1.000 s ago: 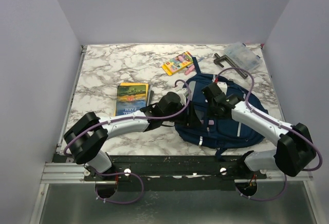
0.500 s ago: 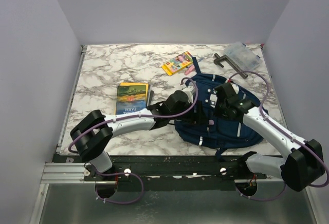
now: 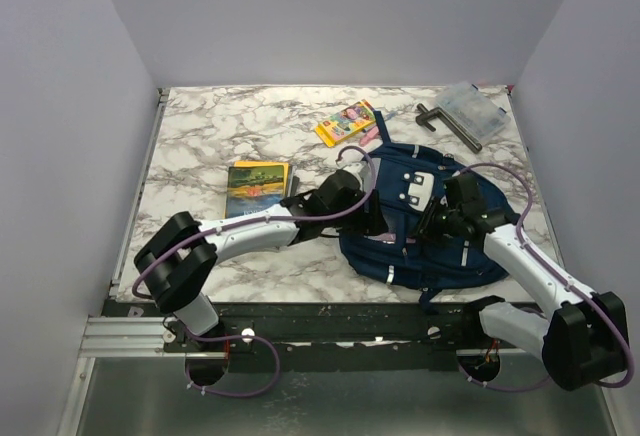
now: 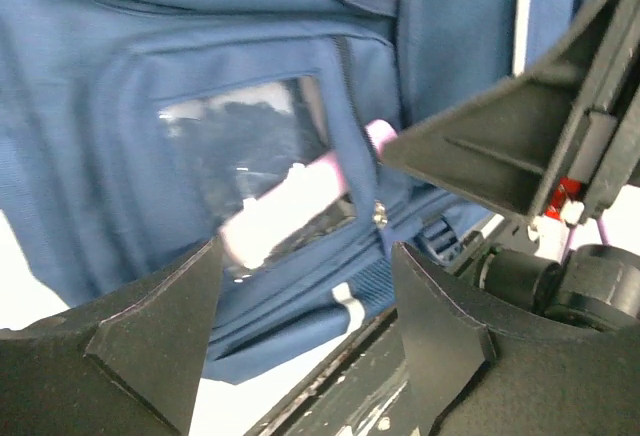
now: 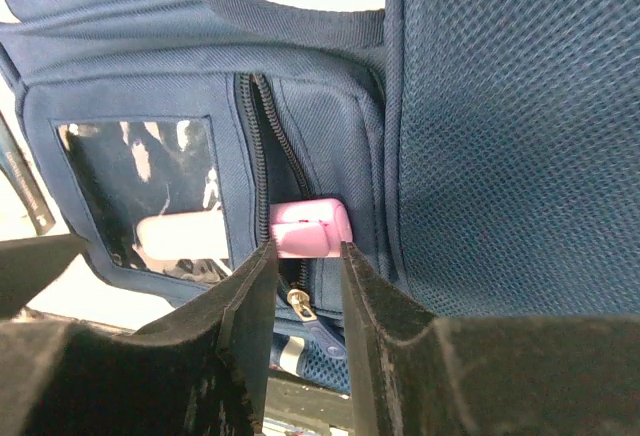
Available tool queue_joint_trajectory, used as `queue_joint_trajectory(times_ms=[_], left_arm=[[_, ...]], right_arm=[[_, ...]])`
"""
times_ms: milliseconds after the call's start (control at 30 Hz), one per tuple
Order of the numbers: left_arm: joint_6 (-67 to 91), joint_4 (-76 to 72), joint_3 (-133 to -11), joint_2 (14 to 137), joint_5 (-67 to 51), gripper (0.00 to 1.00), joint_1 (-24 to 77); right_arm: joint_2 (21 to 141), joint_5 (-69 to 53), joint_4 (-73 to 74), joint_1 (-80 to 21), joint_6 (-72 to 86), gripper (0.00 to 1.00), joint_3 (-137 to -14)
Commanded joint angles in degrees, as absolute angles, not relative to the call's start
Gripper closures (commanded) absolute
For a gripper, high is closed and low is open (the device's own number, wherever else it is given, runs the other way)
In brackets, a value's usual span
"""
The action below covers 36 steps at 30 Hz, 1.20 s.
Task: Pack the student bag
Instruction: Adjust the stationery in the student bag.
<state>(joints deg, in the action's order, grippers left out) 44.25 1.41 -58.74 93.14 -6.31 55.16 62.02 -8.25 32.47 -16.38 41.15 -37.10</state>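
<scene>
The fingers of the right tool are opening around the end of a pink tube, though any contact sits right at their tips and is hard to confirm. The tube pokes out of an open zipper on the student bag, and its paler body shows through a clear window in the pocket beside the zipper. A zip pull hangs just below the tube's end. The left tool has its fingers spread wide apart, holding nothing, just above the same window. The navy bag lies flat on the right half of the marble tabletop, near the front edge, with both arms bent over it. To its left lies a book with a yellow edge. Behind the bag, a yellow crayon box sits near its top end, and a clear plastic case lies in the far right corner.
</scene>
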Motion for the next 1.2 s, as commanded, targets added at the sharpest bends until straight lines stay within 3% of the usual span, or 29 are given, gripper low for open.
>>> queue_joint_trajectory(times_ms=[0, 267, 367, 500, 700, 867, 967, 1167], left_arm=[[44.0, 5.0, -56.3, 89.9, -4.7, 0.29, 50.9], [45.4, 4.9, -55.1, 93.2, -8.0, 0.30, 47.8], [46.1, 4.8, -55.4, 94.8, -9.3, 0.37, 47.8], [46.9, 3.7, -54.4, 95.6, -10.0, 0.54, 47.8], [48.1, 2.3, -52.4, 96.0, -10.8, 0.63, 47.8], [49.0, 1.2, -51.0, 95.9, -11.2, 0.67, 47.8], [49.1, 0.9, -50.5, 95.3, -11.3, 0.67, 47.8], [49.4, 0.4, -50.0, 94.2, -11.3, 0.68, 47.8]], right_arm=[[61.7, -13.5, 29.5, -15.9, 43.3, 0.65, -34.8], [62.4, -11.9, 25.3, -15.8, 44.3, 0.62, -32.5], [62.7, -12.8, 20.0, -15.8, 45.9, 0.62, -31.2], [63.3, -16.0, 9.0, -15.8, 50.1, 0.67, -28.5], [63.4, -17.0, -4.1, -15.7, 56.0, 0.79, -24.9], [61.7, -11.6, -13.3, -15.7, 57.5, 0.79, -20.5], [62.0, -8.5, -12.2, -15.7, 52.0, 0.79, -22.6], [64.6, 6.9, 7.4, -16.0, 39.0, 0.84, -30.8]])
